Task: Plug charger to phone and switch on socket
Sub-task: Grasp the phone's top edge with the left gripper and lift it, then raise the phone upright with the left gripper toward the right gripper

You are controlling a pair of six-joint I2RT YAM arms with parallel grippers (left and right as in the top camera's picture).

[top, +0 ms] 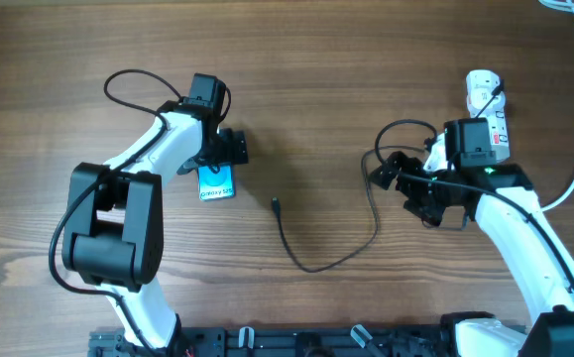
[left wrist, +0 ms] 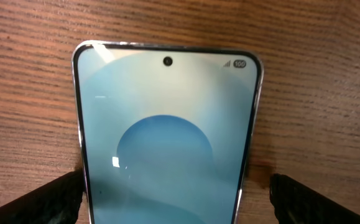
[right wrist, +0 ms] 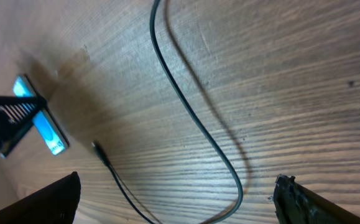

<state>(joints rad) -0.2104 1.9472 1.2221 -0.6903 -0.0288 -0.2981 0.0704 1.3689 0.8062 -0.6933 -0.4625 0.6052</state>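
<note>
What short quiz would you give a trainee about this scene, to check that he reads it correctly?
1. Fill in the missing word: the right tool is ___ (open or shut), with nothing gripped between its fingers.
2. True or false: the connector tip of the charger is already plugged into the phone.
3. Choose one: which tool has its fingers on both sides of the phone?
A. the left tool
B. the right tool
C. neither

Key: 1 open; 2 false, the tip lies free on the wood, apart from the phone; 3 A.
</note>
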